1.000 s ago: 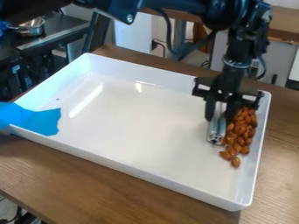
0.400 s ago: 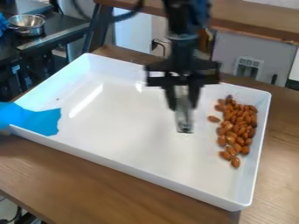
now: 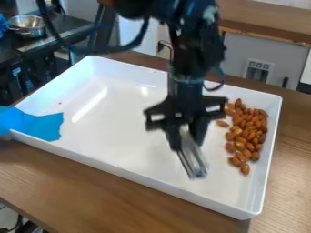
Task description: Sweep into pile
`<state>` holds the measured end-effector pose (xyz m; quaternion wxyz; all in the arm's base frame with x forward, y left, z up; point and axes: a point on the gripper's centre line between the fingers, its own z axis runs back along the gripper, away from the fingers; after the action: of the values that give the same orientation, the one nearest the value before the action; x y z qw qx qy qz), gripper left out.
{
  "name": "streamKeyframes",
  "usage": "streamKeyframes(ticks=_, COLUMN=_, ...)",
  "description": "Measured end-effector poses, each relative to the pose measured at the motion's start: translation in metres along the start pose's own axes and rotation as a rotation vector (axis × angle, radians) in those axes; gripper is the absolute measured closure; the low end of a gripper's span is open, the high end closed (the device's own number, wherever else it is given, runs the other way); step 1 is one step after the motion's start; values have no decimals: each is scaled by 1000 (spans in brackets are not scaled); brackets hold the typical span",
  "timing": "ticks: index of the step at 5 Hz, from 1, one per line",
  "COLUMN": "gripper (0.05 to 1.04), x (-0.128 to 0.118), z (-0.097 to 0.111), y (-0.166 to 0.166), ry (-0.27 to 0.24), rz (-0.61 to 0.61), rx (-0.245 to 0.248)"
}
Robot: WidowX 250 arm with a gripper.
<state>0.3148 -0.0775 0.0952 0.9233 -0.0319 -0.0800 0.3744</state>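
Tape (image 3: 39, 124), bright blue, laps over the rim of the white tray (image 3: 130, 173) at nine o'clock, likely there to anchor it to the wooden surface (image 3: 91, 191) while I push about inside. Nearer the middle, my jaws are drawn narrow around a metal tool (image 3: 193, 161), which slants down with its lower end towards five o'clock. I judge I grip it by the top so its length can reach low and do the sweeping. At three o'clock lie the almonds (image 3: 248, 129), a long heap beside the tray's right wall, which probably serves as a backstop. One stray almond (image 3: 222, 123) sits just off the heap's nine o'clock side; nudging it towards three would tighten the pile, though too hard a push could scatter others.
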Motion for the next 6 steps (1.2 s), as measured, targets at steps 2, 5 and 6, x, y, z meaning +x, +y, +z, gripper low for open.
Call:
streamKeyframes(ticks=2, gripper=705, x=0, z=-25, y=-14, ry=-15, rz=371, rx=-74)
streamKeyframes(ticks=5, gripper=705, x=9, z=-35, y=-25, ry=-68, rz=486, rx=-109)
streamKeyframes(ticks=6, gripper=705, x=14, z=-35, y=-34, ry=-74, rz=503, rx=-128)
